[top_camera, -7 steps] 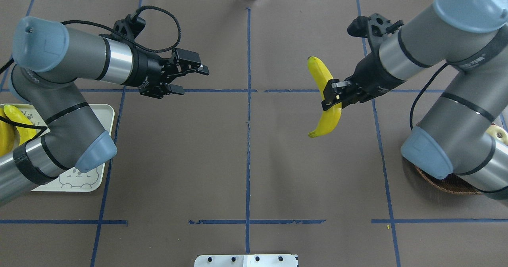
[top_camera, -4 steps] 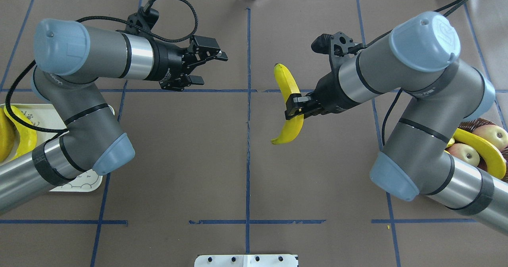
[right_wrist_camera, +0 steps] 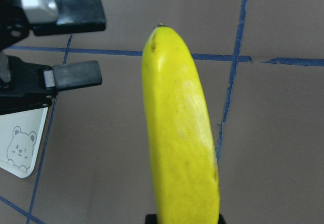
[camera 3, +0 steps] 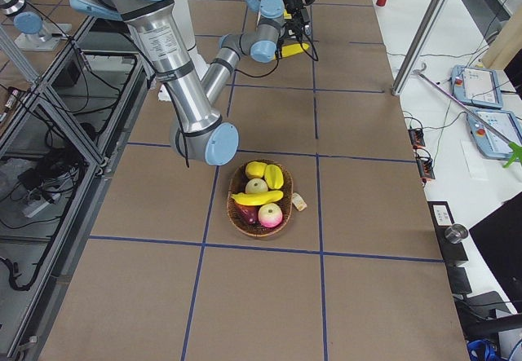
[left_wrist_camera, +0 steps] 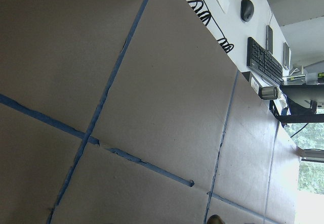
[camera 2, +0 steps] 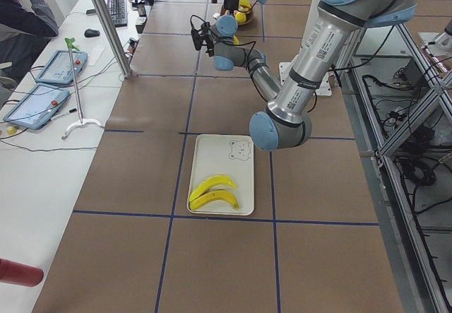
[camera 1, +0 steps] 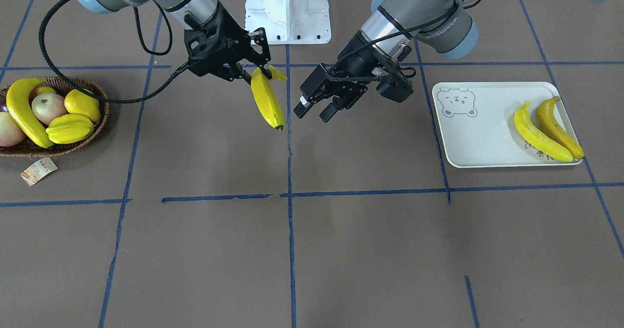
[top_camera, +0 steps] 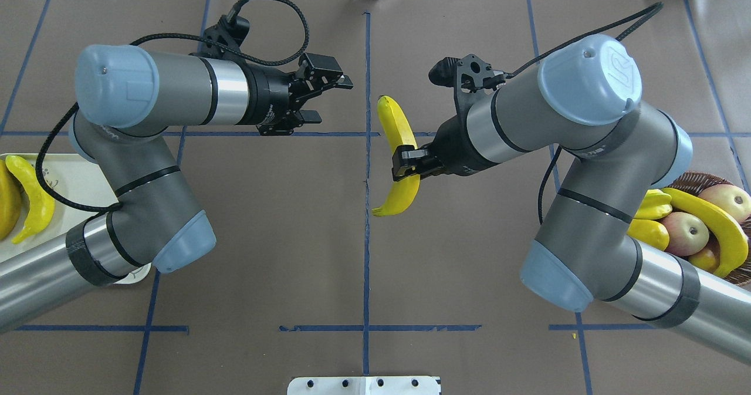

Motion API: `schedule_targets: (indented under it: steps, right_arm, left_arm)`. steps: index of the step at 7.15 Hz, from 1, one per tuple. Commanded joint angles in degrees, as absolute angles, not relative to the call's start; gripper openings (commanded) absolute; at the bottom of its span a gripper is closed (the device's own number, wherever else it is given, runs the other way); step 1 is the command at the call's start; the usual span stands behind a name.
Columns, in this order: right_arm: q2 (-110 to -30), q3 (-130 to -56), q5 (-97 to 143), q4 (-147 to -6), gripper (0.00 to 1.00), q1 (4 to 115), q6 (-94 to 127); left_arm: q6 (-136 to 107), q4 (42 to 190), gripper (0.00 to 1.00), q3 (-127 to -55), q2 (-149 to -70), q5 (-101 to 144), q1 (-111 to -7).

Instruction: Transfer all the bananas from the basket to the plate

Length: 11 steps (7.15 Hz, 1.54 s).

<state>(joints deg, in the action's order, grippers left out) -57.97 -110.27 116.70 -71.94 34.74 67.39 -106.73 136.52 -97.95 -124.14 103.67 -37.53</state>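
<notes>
Banana [top_camera: 392, 119] is being gripped mid-length by the right gripper [top_camera: 406, 163], its long axis being presented crosswise to the open left gripper [top_camera: 332, 98] near its far end.

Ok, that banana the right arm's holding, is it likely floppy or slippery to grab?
Probably stiff: the banana holds its curve, gripped only mid-length by the right gripper. Glossy skin suggests it could slip or pivot in the jaws.
</notes>
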Motion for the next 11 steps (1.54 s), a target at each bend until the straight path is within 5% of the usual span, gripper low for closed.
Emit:
schedule_targets:
  steps: [1, 9, 10, 11]
  right_arm:
    - [-56.3, -110.0, 114.3, -72.0, 0.06, 33.2, 69.3]
    - [-55.5, -109.8, 114.3, -71.9, 0.06, 32.7, 70.4]
    - [-55.5, -109.7, 114.3, -71.9, 0.06, 32.6, 70.4]
    - [-55.5, -109.8, 114.3, -71.9, 0.09, 32.4, 70.3]
  left_arm:
    - [-107.6, 136.5, 0.85, -97.2, -125.2, 103.5, -37.4]
    - [-107.7, 136.4, 0.65, -97.2, -125.7, 103.4, -35.1]
    - [-107.7, 136.4, 0.57, -97.2, -125.8, 103.4, -35.1]
    - [-109.0, 136.4, 0.3, -97.3, -125.7, 103.5, -35.1]
